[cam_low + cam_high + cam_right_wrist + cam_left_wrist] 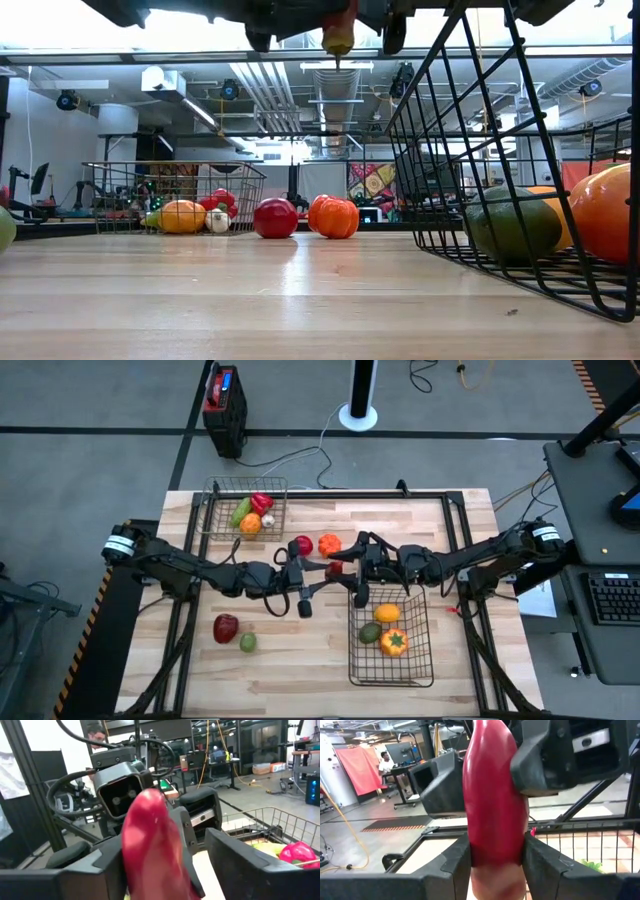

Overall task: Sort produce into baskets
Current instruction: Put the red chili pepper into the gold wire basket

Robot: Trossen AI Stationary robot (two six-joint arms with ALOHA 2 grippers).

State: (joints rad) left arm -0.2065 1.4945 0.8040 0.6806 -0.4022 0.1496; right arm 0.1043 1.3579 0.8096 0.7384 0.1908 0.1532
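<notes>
Looks like a robotics lab or workshop space: exposed ceiling ducts (335, 85) and strip lights overhead, a grey taped floor (100, 430) with loose cables, a person at a desk with a monitor (400, 752), and more workbenches (220, 765) behind.

Surface (300, 660): pale wood planks, smooth, slight sheen. Baskets (392, 660) (215, 510): black metal wire. Red pepper (492, 795) between left tool (495, 862) fingers: glossy smooth plastic. Tool fingers (547, 865): matt black plastic. Pumpkin (333, 216): shiny, ribbed.
</notes>
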